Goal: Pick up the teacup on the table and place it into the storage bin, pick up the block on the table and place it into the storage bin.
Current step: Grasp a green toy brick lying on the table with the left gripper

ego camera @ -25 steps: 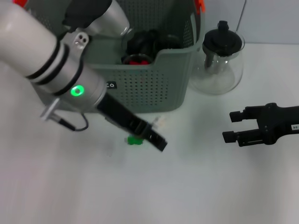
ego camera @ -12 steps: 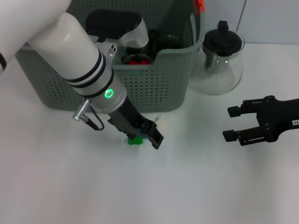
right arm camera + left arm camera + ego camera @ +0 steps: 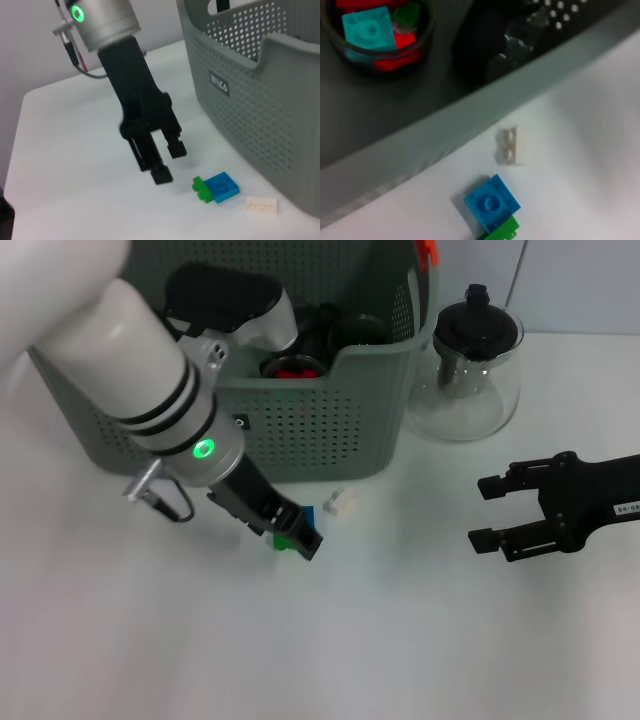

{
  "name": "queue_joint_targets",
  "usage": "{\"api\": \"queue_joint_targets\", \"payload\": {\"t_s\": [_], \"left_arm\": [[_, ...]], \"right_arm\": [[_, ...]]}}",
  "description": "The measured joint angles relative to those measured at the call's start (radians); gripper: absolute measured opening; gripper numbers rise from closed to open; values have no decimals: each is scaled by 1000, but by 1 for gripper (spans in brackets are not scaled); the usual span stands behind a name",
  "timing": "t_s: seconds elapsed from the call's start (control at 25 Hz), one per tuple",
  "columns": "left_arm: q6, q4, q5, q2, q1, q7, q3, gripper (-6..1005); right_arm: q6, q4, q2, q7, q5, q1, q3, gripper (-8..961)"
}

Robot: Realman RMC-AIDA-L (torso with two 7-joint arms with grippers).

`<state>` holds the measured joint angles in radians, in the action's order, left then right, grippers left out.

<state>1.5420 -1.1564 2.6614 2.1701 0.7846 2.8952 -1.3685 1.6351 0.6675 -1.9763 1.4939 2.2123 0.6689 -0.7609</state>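
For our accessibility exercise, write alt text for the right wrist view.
The open left gripper hangs just above the white table, beside joined blue and green blocks. A white block lies nearby, before the grey-green storage bin.

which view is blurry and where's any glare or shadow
Left wrist view: storage bin wall smeared and out of focus, blue block sharper. Head view: left gripper hides most of that block; faint shadow under it. Right wrist view: crisp, soft shadows beneath the open left gripper.

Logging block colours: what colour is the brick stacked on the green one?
Blue brick on the green brick; clearest in the right wrist view.
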Motion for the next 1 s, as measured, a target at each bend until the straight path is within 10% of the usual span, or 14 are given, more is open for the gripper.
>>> {"api": "queue_joint_targets", "payload": {"t_s": [0.44, 0.68, 1.0], "left_arm": [[153, -115, -334, 8, -215, -496, 202, 707], [238, -27, -443, 3, -230, -707, 368, 707], [223, -7, -413, 1, -214, -775, 357, 707]], "right_arm": [[-5, -5, -15, 26, 8, 11, 3, 837], [-9, -5, -16, 34, 8, 17, 7, 837], [-22, -5, -12, 44, 8, 17, 8, 837]]}}
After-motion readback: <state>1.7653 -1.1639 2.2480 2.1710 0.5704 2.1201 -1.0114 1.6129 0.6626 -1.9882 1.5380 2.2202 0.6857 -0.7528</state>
